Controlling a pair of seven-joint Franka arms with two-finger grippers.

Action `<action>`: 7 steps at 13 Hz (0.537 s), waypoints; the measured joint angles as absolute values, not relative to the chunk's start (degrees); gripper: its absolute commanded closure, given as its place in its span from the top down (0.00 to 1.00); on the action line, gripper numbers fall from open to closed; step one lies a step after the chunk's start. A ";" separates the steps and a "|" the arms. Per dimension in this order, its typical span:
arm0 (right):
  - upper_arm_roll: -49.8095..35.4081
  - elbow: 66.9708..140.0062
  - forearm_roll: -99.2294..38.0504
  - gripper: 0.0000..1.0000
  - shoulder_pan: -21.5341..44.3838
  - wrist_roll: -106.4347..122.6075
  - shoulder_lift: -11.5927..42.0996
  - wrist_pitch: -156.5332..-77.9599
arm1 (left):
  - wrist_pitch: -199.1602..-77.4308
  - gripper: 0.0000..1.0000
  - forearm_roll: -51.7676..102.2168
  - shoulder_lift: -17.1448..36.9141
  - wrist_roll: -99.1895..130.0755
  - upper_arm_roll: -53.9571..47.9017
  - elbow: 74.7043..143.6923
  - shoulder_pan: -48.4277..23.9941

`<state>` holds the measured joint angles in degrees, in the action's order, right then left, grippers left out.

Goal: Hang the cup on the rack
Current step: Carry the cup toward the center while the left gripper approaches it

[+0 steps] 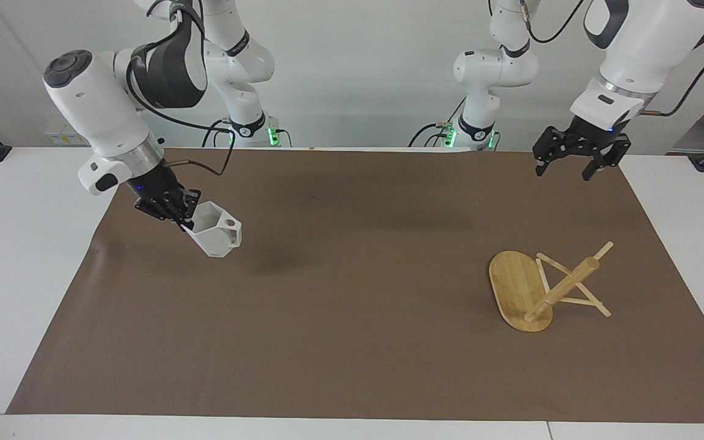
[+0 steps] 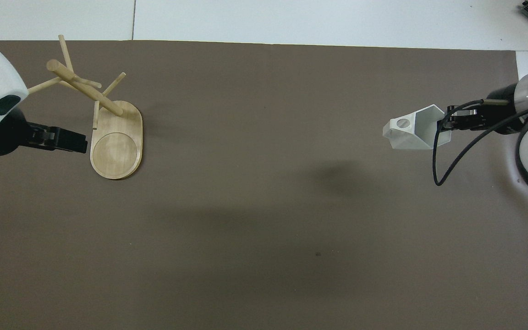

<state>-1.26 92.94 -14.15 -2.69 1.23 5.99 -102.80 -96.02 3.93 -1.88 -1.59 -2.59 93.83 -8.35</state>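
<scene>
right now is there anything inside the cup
Nothing shows inside the cup: the overhead view looks into its open mouth and finds bare white walls. The right gripper pinches the rim, holding the cup tilted in the air; the part beneath the finger is covered.
</scene>
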 measured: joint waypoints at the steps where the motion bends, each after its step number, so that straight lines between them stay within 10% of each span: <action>1: -1.27 91.20 -16.48 0.00 -2.68 1.21 5.97 -100.40 | -96.97 1.00 4.76 -2.02 -1.59 -2.69 94.56 -9.66; 7: -5.93 88.84 -31.47 0.00 -2.64 -0.24 6.02 -96.62 | -109.36 1.00 13.11 -4.41 -22.60 -2.53 104.49 -13.34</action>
